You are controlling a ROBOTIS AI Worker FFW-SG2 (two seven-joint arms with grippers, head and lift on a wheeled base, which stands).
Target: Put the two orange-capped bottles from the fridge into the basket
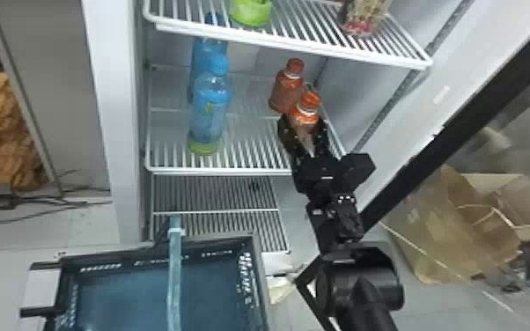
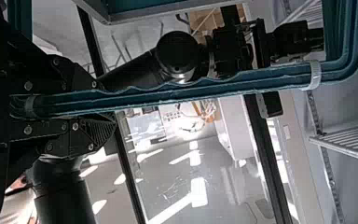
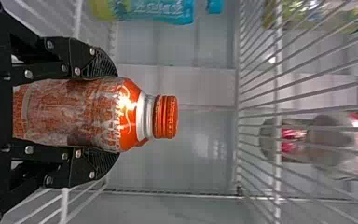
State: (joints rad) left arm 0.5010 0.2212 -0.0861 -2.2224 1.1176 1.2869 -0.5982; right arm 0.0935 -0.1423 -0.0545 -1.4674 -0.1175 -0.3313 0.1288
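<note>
- At the right side of the fridge's white wire shelf [image 1: 215, 171], the right gripper [image 1: 303, 124] is closing on an upright, orange-capped bottle with a clear body and orange label [image 1: 306, 116], its fingers parted to the bottle's width and touching both sides; whether the base is resting on the shelf, I cannot tell.
- Just behind, the second orange-capped bottle [image 1: 285, 91] is standing.
- Toward the left, two blue bottles [image 1: 210, 112] are standing.
- Below, the left gripper [image 2: 107, 105] is gripping the teal plastic handle [image 1: 174, 281] of the dark-rimmed basket [image 1: 136, 260], fingers nearly together around it.
</note>
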